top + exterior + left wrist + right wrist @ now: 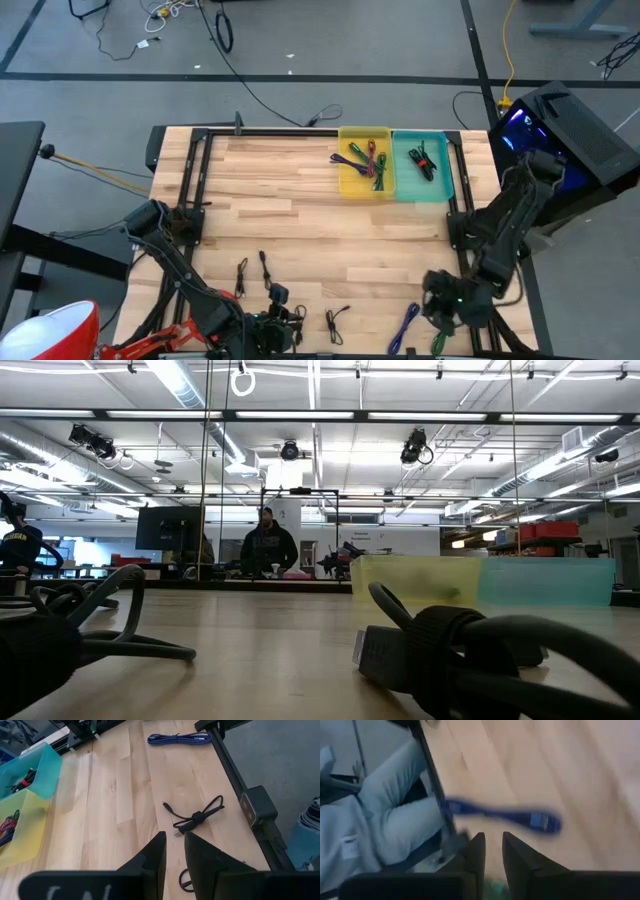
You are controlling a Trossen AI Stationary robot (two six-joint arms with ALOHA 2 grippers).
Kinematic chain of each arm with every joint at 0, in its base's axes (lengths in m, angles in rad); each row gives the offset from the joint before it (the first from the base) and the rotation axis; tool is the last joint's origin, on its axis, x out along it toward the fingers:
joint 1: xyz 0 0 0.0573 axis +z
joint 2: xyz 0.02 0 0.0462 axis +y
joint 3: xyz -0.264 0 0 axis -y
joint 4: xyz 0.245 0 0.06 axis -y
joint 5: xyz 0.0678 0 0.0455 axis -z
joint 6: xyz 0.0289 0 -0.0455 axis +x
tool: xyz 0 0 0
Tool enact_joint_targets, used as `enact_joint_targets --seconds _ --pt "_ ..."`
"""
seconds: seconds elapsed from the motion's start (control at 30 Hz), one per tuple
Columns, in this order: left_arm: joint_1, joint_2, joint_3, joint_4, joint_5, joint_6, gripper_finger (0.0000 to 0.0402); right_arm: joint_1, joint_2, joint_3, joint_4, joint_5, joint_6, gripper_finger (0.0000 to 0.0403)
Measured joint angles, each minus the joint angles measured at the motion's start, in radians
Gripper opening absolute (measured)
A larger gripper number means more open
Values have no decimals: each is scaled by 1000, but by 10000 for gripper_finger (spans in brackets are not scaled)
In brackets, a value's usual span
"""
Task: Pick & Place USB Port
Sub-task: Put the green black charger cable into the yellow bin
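A blue USB cable is lying at the lower right of the high view on the wooden table, its bundled length running slightly tilted from vertical, lower end toward the bottom edge. The right gripper is hovering just to its right, near the table's lower right corner; in the right wrist view its fingers are standing a narrow gap apart with nothing visibly between them, the blue cable stretching across the frame just beyond the tips, connector end to the right. They are closing on nothing. The left gripper is raised well above the table at the bottom centre, jaws nearly together and empty, pointing at a black cable. More black cables are lying at lower left. A yellow bin and a teal bin, both holding cables, are standing side by side at upper right, well apart from the blue cable.
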Motion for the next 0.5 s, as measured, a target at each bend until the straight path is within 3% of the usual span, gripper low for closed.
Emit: enact_joint_targets --seconds 0.27,0.5 --pt "21 0 0 14 1 4 73 117 2 0 -237 -116 337 57" --pt "46 0 0 19 29 3 73 129 2 0 -301 -269 445 57"
